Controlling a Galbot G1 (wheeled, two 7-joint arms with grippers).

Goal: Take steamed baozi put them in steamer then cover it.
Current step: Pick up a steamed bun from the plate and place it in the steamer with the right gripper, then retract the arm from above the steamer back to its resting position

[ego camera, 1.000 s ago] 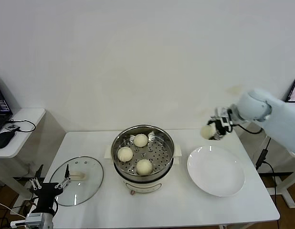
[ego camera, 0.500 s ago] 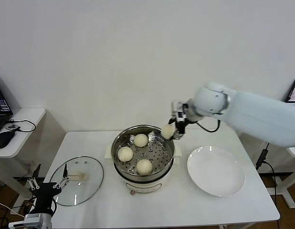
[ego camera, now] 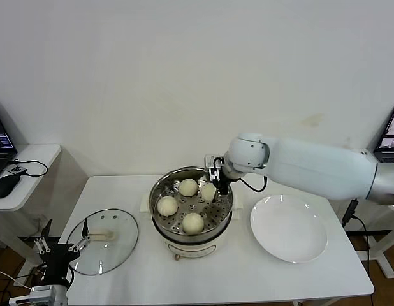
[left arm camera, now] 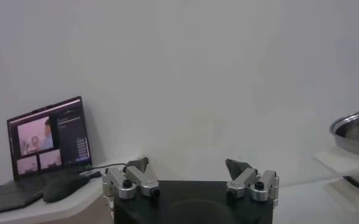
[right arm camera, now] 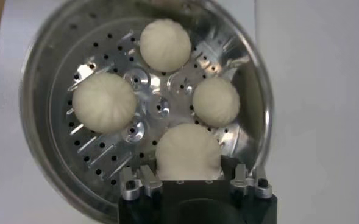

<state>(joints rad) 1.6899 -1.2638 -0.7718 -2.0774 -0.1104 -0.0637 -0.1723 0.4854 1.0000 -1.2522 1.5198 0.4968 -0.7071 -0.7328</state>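
The steel steamer (ego camera: 156,192) stands mid-table on its white base. Three baozi lie on its perforated tray (ego camera: 188,187) (ego camera: 166,205) (ego camera: 192,222). My right gripper (ego camera: 210,189) reaches over the steamer's far right side, shut on the fourth baozi (ego camera: 208,192), low inside the rim. In the right wrist view this held baozi (right arm camera: 188,152) sits between my jaws above the tray (right arm camera: 106,152), beside the other three (right arm camera: 165,44). The glass cover (ego camera: 120,252) lies flat on the table left of the steamer. My left gripper (ego camera: 60,248) is parked open by the table's front left corner.
An empty white plate (ego camera: 288,227) lies right of the steamer. A side table (ego camera: 31,159) with a laptop and a mouse (ego camera: 4,185) stands at the far left. The steamer's rim (left arm camera: 356,129) shows at the edge of the left wrist view.
My right arm has swung left from above the plate's far side to over the steamer, carrying the baozi, and lowered it into the pot. The left arm has barely moved.
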